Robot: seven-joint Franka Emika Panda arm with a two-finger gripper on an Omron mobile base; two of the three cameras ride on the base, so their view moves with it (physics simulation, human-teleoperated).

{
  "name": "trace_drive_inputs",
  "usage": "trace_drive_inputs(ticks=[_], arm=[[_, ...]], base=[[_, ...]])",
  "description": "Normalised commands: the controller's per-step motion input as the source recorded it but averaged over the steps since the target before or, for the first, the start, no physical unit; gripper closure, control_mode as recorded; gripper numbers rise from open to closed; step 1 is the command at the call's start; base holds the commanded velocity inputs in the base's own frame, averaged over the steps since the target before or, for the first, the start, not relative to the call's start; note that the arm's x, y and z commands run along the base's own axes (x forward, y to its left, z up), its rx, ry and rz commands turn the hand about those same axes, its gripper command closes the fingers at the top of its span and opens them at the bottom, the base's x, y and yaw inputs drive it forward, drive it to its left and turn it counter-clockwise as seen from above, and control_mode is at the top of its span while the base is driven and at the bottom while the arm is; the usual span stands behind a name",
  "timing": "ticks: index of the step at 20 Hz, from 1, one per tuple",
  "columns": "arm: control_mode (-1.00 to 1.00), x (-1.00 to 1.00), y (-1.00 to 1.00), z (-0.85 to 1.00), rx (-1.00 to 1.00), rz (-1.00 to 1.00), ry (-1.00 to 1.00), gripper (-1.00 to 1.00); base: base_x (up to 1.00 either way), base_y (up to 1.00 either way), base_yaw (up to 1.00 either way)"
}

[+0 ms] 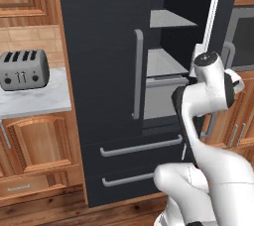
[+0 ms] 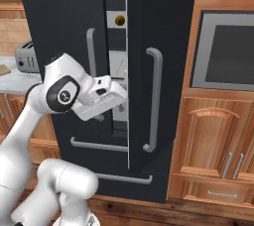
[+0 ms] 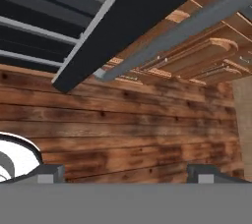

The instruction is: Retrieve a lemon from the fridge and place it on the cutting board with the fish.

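Note:
The black fridge has its left door closed and its right door swung open. Grey-white shelves show inside. A small yellow lemon sits high up in the gap beside the door's edge. My gripper hangs at mid-height just in front of that gap, left of the open door's long grey handle. In the hand view my gripper is open, its fingertips far apart with nothing between them, looking past the door's lower edge at the floor. A corner of the cutting board shows on the counter at the far left; the fish is out of view.
A grey toaster stands on the marble counter left of the fridge. A built-in oven and wooden cabinets are on the right. Two fridge drawers lie below. The wooden floor is underneath.

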Motion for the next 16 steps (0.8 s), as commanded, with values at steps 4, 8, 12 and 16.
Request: trace_drive_inputs(ticks=[4,8,12,16], arm=[[-1.0,0.49,1.0,-0.37,-0.31,0.0,0.2,-1.0],[-1.0,0.11,0.31,-0.38,-0.11,0.0,0.17,-1.0],[-1.0,0.54,0.0,-0.5,0.0,0.0,0.07,-1.0],[-1.0,0.69,0.0,-0.37,-0.01,0.01,0.0,-1.0]], base=[[0.0,0.0,0.0],[0.0,0.0,0.0],[0.0,0.0,0.0],[0.0,0.0,0.0]])
